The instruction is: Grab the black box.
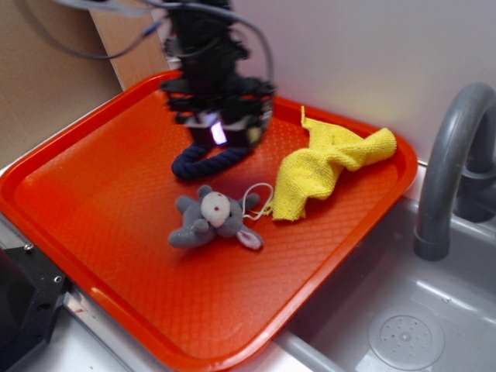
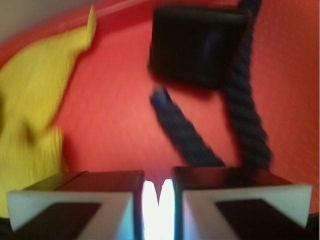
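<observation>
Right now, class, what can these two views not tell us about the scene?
- Black box: hidden behind the arm in exterior view; blurred in wrist view.
- Gripper: fingertips visible at wrist view's bottom edge; blurred in exterior view.
- Navy rope: partly hidden by the arm.

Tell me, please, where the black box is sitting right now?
In the wrist view the black box lies on the orange tray at upper centre-right, against the navy rope, right of the yellow cloth; in the exterior view the arm hides it.

Black box (image 2: 197, 47) touching navy rope (image 2: 247, 115), yellow cloth (image 2: 30, 110) left, jaws nearly together.
</observation>
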Motion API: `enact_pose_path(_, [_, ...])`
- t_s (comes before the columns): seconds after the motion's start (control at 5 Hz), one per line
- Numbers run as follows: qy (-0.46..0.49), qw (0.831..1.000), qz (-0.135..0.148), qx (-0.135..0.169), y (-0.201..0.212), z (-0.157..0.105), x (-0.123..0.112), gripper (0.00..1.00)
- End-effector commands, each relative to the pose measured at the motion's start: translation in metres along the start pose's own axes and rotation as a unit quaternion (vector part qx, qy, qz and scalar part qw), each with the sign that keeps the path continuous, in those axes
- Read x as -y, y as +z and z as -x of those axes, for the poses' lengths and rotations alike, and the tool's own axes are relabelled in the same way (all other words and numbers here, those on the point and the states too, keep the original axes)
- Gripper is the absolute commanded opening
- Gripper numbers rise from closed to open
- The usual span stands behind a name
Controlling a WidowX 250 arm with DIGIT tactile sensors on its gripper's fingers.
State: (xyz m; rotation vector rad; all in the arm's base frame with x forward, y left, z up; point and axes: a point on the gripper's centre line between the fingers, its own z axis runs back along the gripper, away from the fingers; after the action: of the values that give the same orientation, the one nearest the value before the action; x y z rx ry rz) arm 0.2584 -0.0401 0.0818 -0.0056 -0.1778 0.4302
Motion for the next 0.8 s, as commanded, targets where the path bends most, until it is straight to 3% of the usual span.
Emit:
enact_pose_path(0.0, [-0.011,0.997,0.06,0.038,0.043,-0.032,-0.015,1.0])
enact_pose_path(0.2, [-0.126,0.987,0.096,-0.007,0.044,-0.061,-0.027,1.0])
enact_pose_path(0.4, [-0.247,0.962,0.119,-0.01,0.041,-0.082,-0.04,1.0])
enact_pose_path(0.6, [-0.361,0.921,0.146,-0.021,0.024,-0.105,-0.033,1.0])
